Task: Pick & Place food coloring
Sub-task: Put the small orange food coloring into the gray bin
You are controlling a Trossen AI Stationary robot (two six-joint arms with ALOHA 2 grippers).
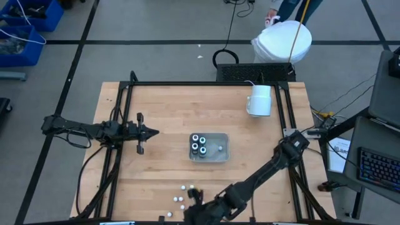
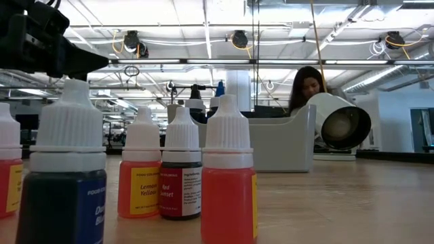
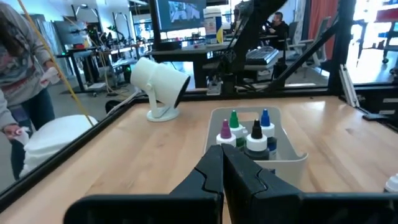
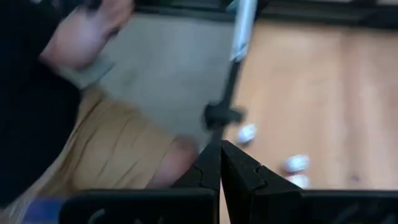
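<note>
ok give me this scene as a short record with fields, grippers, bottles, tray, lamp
left gripper: shut, empty, hovering left of the tray
right gripper: shut, empty, at the table's near edge among the loose bottles
tray: clear, mid-table, holds four dark bottles with coloured nozzles
loose bottles: white-capped droppers standing near the front edge
lamp: white, standing on its round base toward the far right

White-capped dropper bottles (image 2: pixel 227 183) near the table's (image 1: pixel 169 112) front edge have red, yellow, dark blue and near-black bodies. The table is pale wood, black-framed. The lamp (image 1: pixel 259 100) is white. Four pots (image 1: pixel 199 145) in the clear tray (image 1: pixel 220 153) look dark with pale tops.
</note>
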